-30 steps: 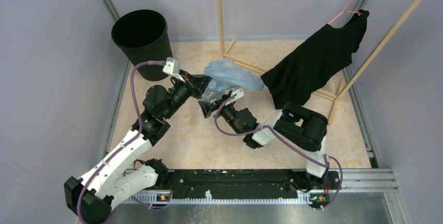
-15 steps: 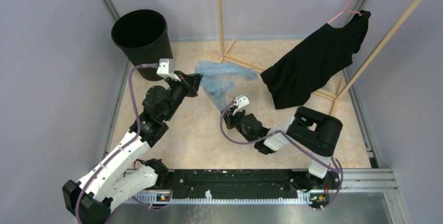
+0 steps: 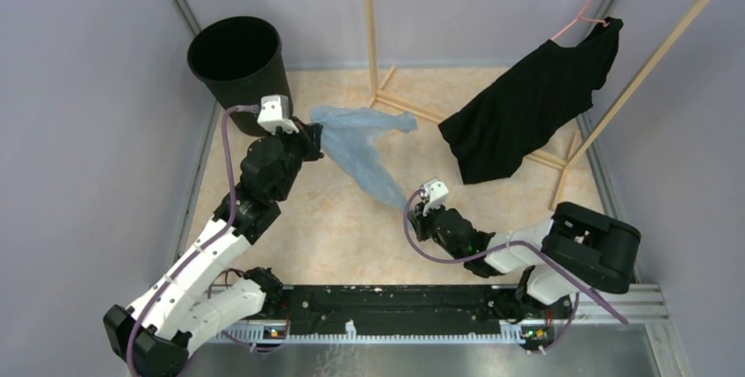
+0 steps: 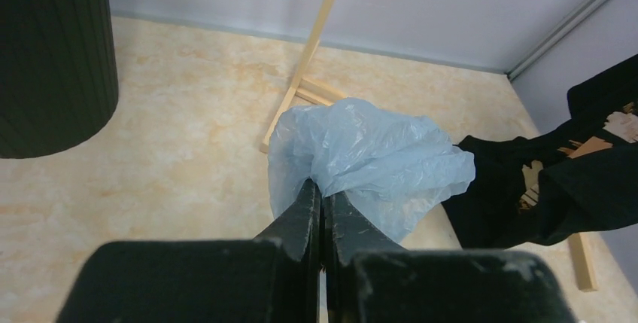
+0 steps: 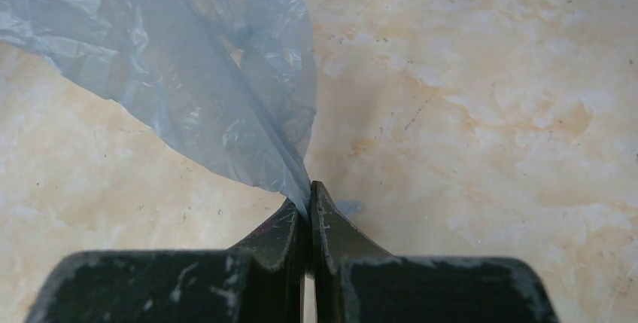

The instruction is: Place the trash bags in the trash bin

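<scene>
Each clamping 1 end of the trash bag (image 3: pixel 356 147), the left gripper (image 4: pixel 322 196) is holding nearer the trash bin (image 3: pixel 250 96) than the right gripper (image 5: pixel 309 196).

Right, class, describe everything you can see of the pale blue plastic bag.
The trash bag is thin, translucent pale blue film, heavily wrinkled. It is pulled into a slanting strip between both arms: the left gripper is shut on one bunched end near the black bin, the right gripper is shut on the narrow opposite tip. A loose flap trails toward the base of the wooden rack. Whether it touches the table cannot be told.
</scene>
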`<state>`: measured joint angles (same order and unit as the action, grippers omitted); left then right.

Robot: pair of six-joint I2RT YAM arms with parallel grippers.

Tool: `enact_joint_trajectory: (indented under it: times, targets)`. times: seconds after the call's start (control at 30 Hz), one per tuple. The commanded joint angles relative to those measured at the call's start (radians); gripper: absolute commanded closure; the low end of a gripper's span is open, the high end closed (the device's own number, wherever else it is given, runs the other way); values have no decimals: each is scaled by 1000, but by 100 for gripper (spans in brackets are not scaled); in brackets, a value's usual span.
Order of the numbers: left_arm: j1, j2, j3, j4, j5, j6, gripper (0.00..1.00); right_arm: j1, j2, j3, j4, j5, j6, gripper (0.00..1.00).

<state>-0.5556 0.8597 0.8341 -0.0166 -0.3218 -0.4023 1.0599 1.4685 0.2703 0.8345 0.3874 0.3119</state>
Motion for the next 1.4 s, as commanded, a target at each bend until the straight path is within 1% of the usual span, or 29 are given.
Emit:
enact_joint_trajectory:
  times: [0.0,0.07,0.17,0.2,0.27,0.3,0.33,0.37,0.4,0.43,0.5,0.57,0.7,0.77,0.83,0.87,0.93,0.97,1.0,1.03,1.07,1.1,1.13,1.17,1.23,1.27,1.3,1.33,1.37]
  targets:
    - [14,3,51,45,-62,49,100,9,-95,-45,-88,5,16,100]
    - [14,35,66,34,-27,63,100,9,-141,-35,-130,-5,1,100]
    - [14,97,97,21,27,84,100,9,-213,13,-244,-55,-38,100]
    - [14,123,112,-12,53,89,100,9,-237,29,-271,-72,-56,99]
    - [13,181,150,-53,127,98,100,10,-293,41,-309,-88,-83,89]
    - [13,214,172,-77,182,95,100,9,-322,39,-312,-84,-91,79]
    - [14,244,191,-93,221,90,100,9,-346,38,-316,-81,-96,60]
    - [13,276,209,-114,255,81,100,8,-364,46,-327,-77,-103,29]
    - [13,306,227,-137,275,67,100,8,-375,69,-355,-82,-111,8]
    - [14,343,248,-166,288,47,100,8,-376,102,-388,-98,-124,2]
    - [13,398,290,-216,307,13,100,9,-350,189,-464,-153,-151,1]
    - [13,433,312,-252,316,-15,100,11,-294,273,-513,-153,-152,1]
    - [13,466,313,-260,354,-40,100,11,-175,423,-571,-15,-116,1]
    - [13,486,323,-273,359,-36,100,11,-100,483,-571,19,-126,1]
    - [13,502,335,-285,367,-24,100,11,-18,563,-612,78,-129,2]
    - [13,506,338,-286,374,-14,100,9,18,602,-640,109,-130,5]
    - [13,510,339,-282,386,4,100,7,65,647,-666,127,-147,21]
    - [13,512,341,-282,388,13,100,3,68,645,-656,119,-153,33]
    - [13,513,345,-287,383,22,100,-8,61,634,-641,102,-152,42]
    - [13,514,351,-294,378,31,100,-23,48,616,-629,72,-143,48]
    - [14,516,358,-301,373,40,100,-48,26,591,-617,36,-129,55]
    - [15,518,364,-307,372,49,100,-79,3,565,-603,-15,-107,64]
    - [18,519,370,-312,373,59,100,-124,-31,533,-588,-111,-87,72]
    - [20,521,374,-318,375,64,100,-164,-60,499,-561,-171,-68,77]
    - [24,524,385,-325,382,76,100,-244,-91,438,-484,-451,-23,93]
    - [26,525,390,-328,387,78,97,-287,-98,416,-444,-580,12,99]
    - [29,524,395,-332,394,81,89,-318,-101,393,-409,-676,51,100]
    - [29,518,396,-330,407,88,79,-345,-108,371,-373,-737,86,100]
    - [31,512,395,-322,429,100,65,-366,-119,351,-341,-776,125,100]
